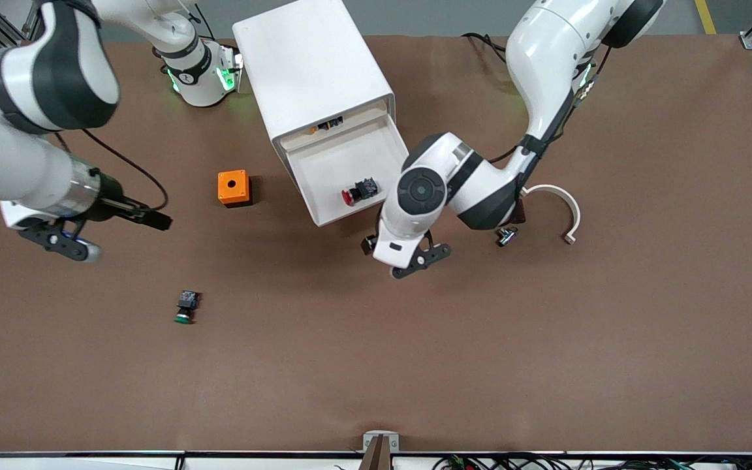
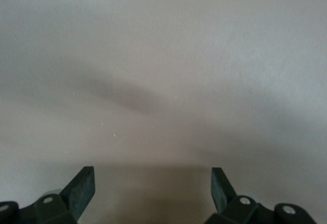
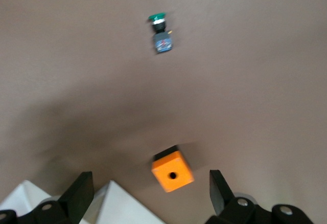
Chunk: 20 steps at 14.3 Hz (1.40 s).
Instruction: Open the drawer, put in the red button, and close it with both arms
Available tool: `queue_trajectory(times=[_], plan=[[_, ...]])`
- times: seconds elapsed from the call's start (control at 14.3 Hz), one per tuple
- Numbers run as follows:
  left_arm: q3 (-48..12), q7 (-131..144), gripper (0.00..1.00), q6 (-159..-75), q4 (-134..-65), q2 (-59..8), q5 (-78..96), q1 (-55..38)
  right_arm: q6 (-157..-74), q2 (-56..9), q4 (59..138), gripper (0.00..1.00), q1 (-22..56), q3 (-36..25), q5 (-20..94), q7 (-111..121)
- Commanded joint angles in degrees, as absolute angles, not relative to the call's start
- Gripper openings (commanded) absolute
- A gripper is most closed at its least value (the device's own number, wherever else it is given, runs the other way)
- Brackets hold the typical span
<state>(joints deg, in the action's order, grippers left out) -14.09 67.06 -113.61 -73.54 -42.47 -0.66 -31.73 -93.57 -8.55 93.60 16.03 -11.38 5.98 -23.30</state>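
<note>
The right end effector [image 1: 66, 243] hangs over bare tabletop [image 1: 546, 365] toward the right arm's end. Its wrist view shows the two fingers [image 3: 82, 193] spread wide with nothing between them. An orange box [image 1: 233, 187] rests on the tabletop between this end effector and the cabinet [image 1: 311, 78]. A green-capped button [image 1: 186, 307] lies nearer the front camera than the box. Neither belongs to the task.

The drawer [image 1: 324, 209] stands pulled out of the cabinet, with its front edge toward the front camera. The red button [image 1: 359, 190] lies inside it on its side, close to the front corner nearest the left arm. Its long axis runs roughly along the drawer's front edge, red cap toward the right arm's end.

The left end effector [image 1: 408, 261] hangs well above the tabletop just in front of that same drawer corner, empty, fingers [image 2: 82, 188] spread. Its wrist view shows only bare surface.

Judgement: placement looks complete and closing remains. The relation that matters is the drawer front lying between the two end effectors. The left one is just beside it; the right one is well apart and must cross past the orange box to reach it. A white curved piece [image 1: 564, 194] lies toward the left arm's end.
</note>
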Motion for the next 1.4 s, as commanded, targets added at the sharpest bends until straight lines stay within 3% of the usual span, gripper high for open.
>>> queue_trajectory(times=[0.0,0.42,1.33], plan=[[-13.4,69.3,1.0,-114.3,-77.5,-40.1,-2.3,-33.8,-91.9,-5.3,94.7,1.0,12.2,-10.4,4.0,-15.1],[-13.9,72.2,1.0,-114.3,-82.3,-38.2,-2.6,-38.2,-91.9,-0.5,94.7,1.0,5.7,-10.4,0.4,4.0],[-18.1,80.8,1.0,-114.3,-84.9,-37.8,5.5,-39.7,-91.0,4.0,95.1,1.0,5.6,-10.2,-1.8,5.4]])
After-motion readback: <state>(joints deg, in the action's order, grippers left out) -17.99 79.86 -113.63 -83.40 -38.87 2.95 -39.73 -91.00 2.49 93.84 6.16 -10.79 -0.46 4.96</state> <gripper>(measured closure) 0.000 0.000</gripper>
